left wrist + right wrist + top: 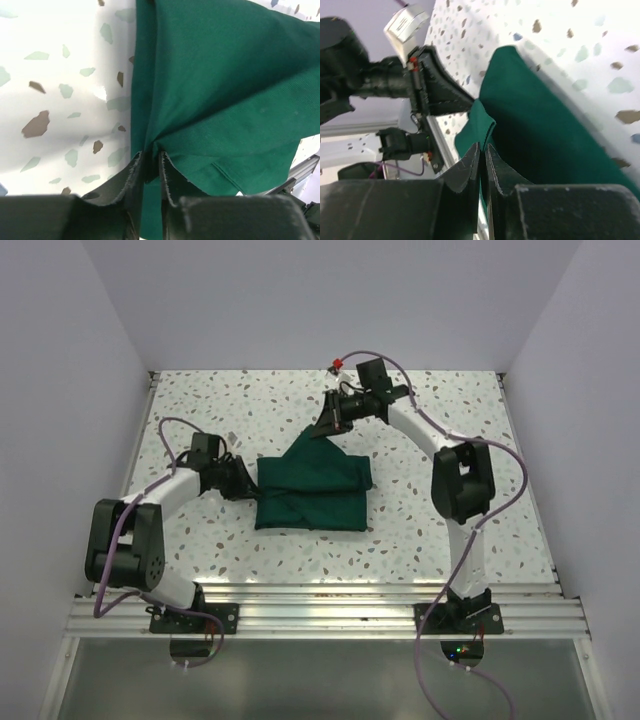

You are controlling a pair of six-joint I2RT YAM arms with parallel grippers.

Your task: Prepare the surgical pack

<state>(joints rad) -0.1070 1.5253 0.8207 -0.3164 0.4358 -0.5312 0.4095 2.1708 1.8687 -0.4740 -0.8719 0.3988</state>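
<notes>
Limp green cloth [312, 490] at centre frame, likely light and floppy; edges suit pinching. Left gripper [246, 480] clamps its left edge; right gripper [326, 433] clamps the raised upper corner.

We see a matte drape [312, 490] on a glossy table [420, 540].
The drape is dull woven cloth; the table smooth, speckled, stone-like; the rail [330, 612] ribbed bare metal.

drape [215, 100] cropped at top, pinched edge hidden
</notes>
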